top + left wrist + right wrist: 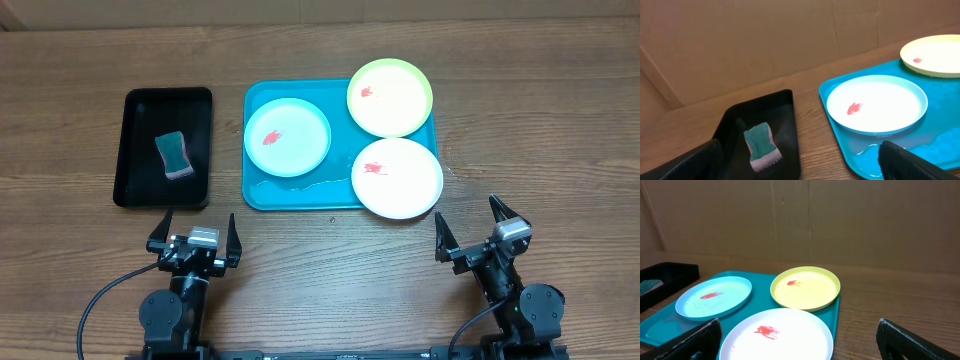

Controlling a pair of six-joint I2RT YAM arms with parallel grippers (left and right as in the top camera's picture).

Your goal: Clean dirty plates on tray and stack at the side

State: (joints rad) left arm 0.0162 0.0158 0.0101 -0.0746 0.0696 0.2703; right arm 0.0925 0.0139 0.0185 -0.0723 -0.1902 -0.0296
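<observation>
- The three plates are sitting on the tray (262, 196) in the middle of the table (80, 60). The pale blue plate (287, 138) is lying at its left, the yellow-green plate (390, 97) at the far right corner and the white plate (397, 178) at the near right, overhanging the rim. Each is showing a red smear near its centre.
- Judging by their look, the plates are going to handle as light, stiff and smooth plastic. They are unlikely to break but likely to slide. The raised outer rim is offering the only real hold, pinched from the edge.
- The near part of the tray is glistening as if wet, though the view is too poor to be sure. That would be making things slipperier.
- The left gripper (200, 222) is hanging wide open and empty. It is near the tray's near-left corner, with the black tray (140, 110) and its sponge (174, 156) just beyond.
- The right gripper (466, 213) is also gaping wide, holding nothing. The white plate is lying nearest to it, just ahead and slightly left, not touching.
</observation>
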